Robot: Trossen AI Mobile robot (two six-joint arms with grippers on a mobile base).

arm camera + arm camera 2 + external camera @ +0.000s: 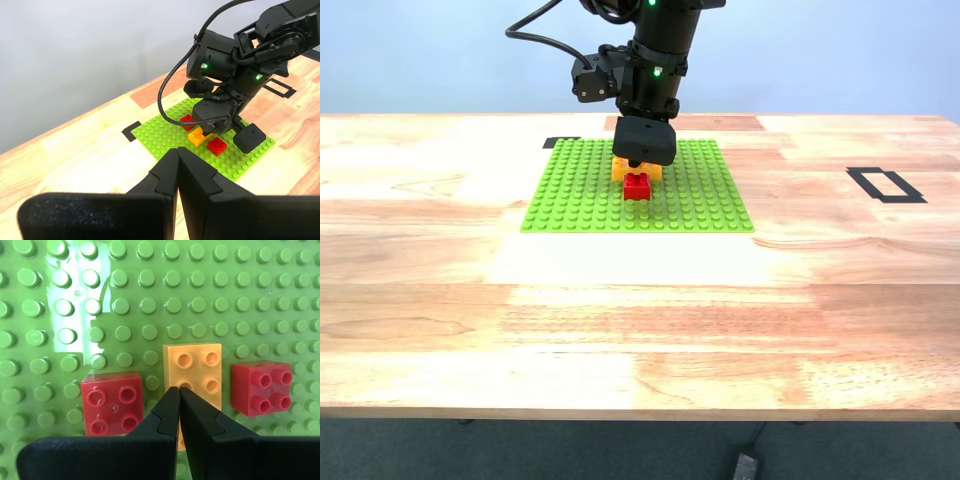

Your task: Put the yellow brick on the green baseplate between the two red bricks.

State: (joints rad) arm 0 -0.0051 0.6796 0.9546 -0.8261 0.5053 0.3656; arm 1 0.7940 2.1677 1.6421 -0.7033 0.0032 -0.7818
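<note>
Pressing closed, empty second gripper (179, 390) onto yellow brick (192, 367): rigid, light, glossy; best taken across its long sides.

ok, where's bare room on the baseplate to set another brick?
Free: green baseplate studs toward the exterior view's left and right edges, plus the near strip. Crowded: the middle, where the yellow brick sits between the two red bricks under my second gripper.

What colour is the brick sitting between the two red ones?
Yellow-orange: the yellow brick shows best in the second wrist view.
</note>
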